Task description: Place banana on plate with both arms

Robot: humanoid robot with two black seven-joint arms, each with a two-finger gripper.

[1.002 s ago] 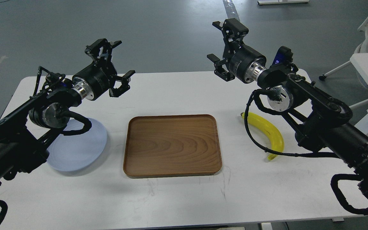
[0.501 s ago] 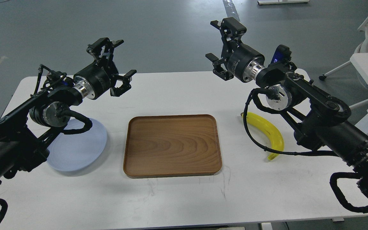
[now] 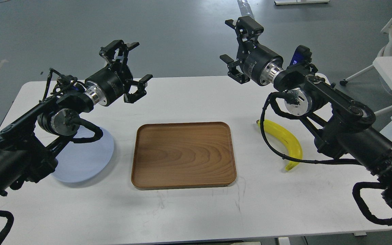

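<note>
We work over a white table whose top shows faint scuffs near its front edge, and beyond its far edge spreads a grey floor with a strip of pale tape running away from us; at the right edge of the view stands a second white table on a wheeled frame. Our left gripper hangs above the far left part of the table with its two fingers spread wide and nothing between them. Our right gripper is raised near the far edge, also wide open and empty. Well below and to the right of the right gripper lies the banana, flat on the table under our right forearm, with a black cable crossing in front of it. Its long axis runs diagonally: the dark brownish tip points up and left, toward the tray, and the other end points down and right, toward us, with the curve bulging to the right. Below and left of the left gripper, partly hidden by our left arm, rests the pale blue-grey plate, well apart from the banana. Between the two lies the brown wooden tray, below both grippers and holding nothing.
</note>
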